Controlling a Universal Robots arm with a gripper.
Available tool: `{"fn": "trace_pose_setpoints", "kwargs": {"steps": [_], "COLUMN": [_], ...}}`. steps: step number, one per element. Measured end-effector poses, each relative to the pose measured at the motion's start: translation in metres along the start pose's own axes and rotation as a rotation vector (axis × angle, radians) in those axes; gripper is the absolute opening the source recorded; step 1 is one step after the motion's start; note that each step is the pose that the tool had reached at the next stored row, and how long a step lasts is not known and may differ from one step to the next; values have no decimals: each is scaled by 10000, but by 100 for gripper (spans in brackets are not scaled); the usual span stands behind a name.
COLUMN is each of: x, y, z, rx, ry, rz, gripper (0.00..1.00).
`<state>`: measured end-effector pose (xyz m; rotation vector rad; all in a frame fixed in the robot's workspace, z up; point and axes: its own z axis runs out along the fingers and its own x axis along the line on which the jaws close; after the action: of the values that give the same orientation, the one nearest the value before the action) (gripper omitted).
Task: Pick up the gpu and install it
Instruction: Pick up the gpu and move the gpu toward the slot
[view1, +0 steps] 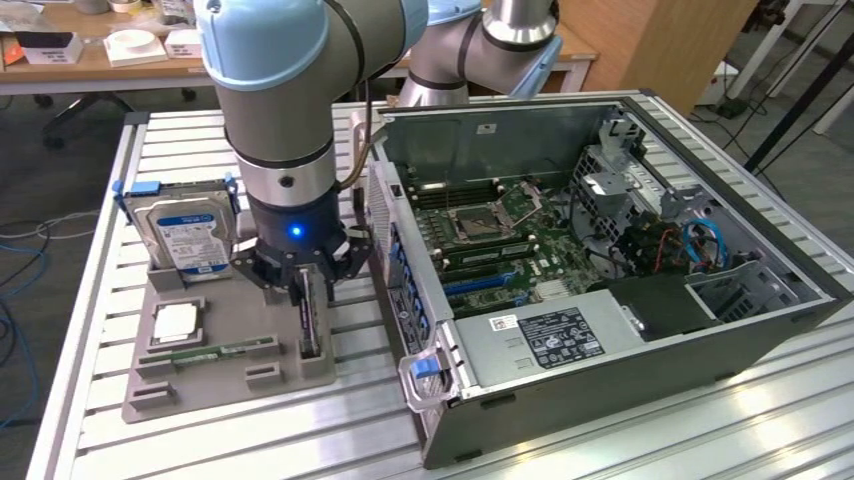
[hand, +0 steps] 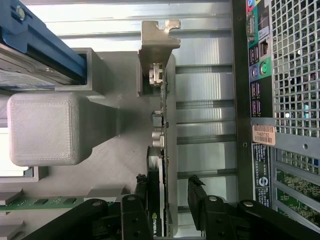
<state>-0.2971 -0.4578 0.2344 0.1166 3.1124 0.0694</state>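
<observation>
Gpu stands on edge in the gray holder. Gripper fingers straddle its end opposite the bracket, partly spread, with a gap on one side. The open computer case stands just beside.

My claw sits low over the gpu, a finger on each side; it stands on edge in the gray tray beside the open case.
</observation>
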Motion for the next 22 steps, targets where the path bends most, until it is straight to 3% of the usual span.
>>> {"fn": "trace_pose_setpoints", "kwargs": {"steps": [3,4,22], "x": [0,0,14], "y": [0,0,1], "z": [0,0,0], "rx": [0,0,-1], "ry": [0,0,-28], "rz": [0,0,13], "gripper": [44,37,36]}}
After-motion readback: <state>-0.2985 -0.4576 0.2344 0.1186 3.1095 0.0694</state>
